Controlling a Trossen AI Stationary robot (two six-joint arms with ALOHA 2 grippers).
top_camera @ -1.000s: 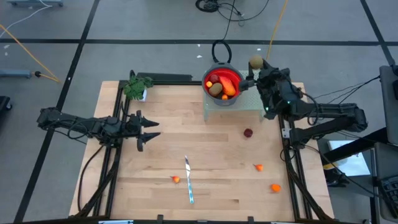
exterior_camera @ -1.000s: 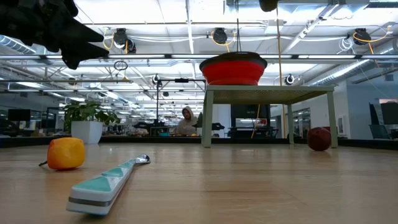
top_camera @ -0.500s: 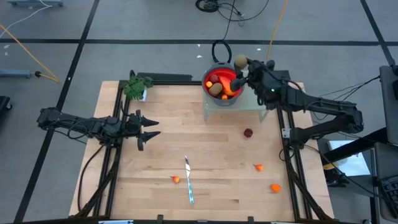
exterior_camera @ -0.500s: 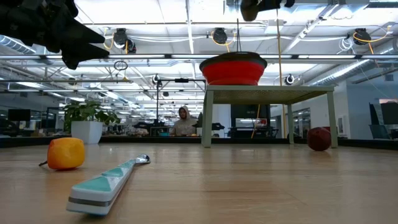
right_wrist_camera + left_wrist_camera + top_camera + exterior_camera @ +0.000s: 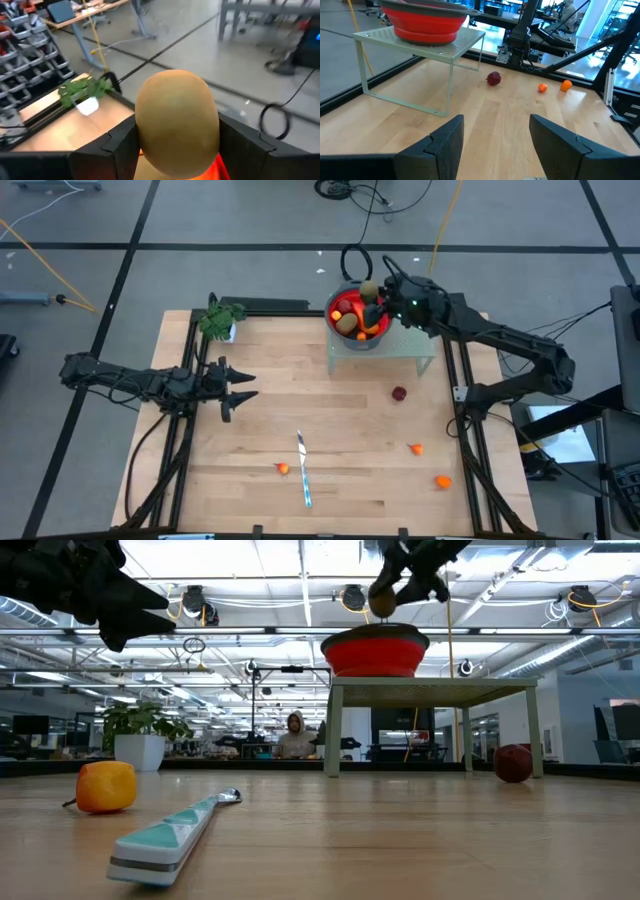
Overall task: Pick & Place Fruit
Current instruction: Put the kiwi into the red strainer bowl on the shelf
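Observation:
My right gripper (image 5: 374,292) hangs over the red bowl (image 5: 356,316), shut on an olive-brown kiwi-like fruit (image 5: 177,127). The bowl stands on a pale metal stand (image 5: 430,690) at the table's far edge and holds several fruit pieces. A dark red ball (image 5: 399,393) and three small orange pieces (image 5: 416,448) (image 5: 442,481) (image 5: 283,469) lie on the table. My left gripper (image 5: 245,387) waits open above the table's left side, with nothing between its fingers (image 5: 445,142). My right gripper pinches the kiwi-like fruit by its two opposite sides (image 5: 142,135) between its two fingers (image 5: 112,147). The fingers reach in nearly level from the table's right. The fruit (image 5: 381,602) is lifted clear, a little above the bowl's rim.
A slim knife (image 5: 303,469) lies near the table's front, beside one orange piece (image 5: 106,786). A green plant in a white pot (image 5: 220,320) stands at the far left corner. A black frame borders the table.
My right gripper has swung toward the table's left, from beyond the stand's far right corner to above the bowl. It has sunk a little and turned at the wrist. The kiwi-like fruit has stayed between its fingers.

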